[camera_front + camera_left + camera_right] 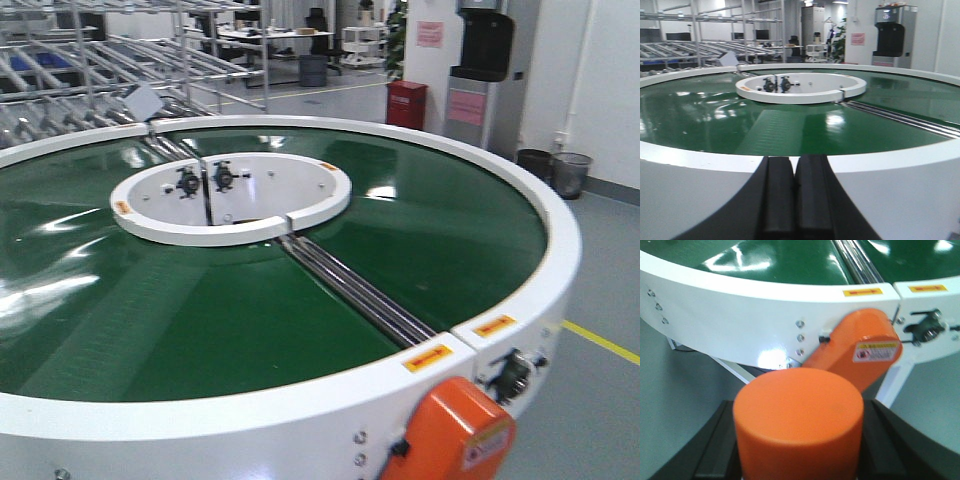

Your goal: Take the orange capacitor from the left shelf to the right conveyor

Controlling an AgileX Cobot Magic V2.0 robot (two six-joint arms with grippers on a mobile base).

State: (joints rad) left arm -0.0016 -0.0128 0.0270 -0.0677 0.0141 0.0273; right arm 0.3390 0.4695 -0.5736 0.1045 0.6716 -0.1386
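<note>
The orange capacitor [798, 420] fills the lower middle of the right wrist view, upright between the black fingers [715, 450] of my right gripper [799, 460], which is shut on it. It hangs below and outside the white rim [765, 305] of the right conveyor [240, 320], a round dark green belt with a white hub [230, 197]. My left gripper [795, 195] is shut with nothing in it, its pads touching, just outside the conveyor rim [700, 160]. The left shelf is out of view.
An orange motor cover [860, 347] is bolted to the conveyor's outer wall, close behind the capacitor. A steel seam rail [355, 295] crosses the belt. Bare steel roller racks [90, 70] stand at the back left. A red bin [407, 104] and waste baskets [555, 170] stand beyond.
</note>
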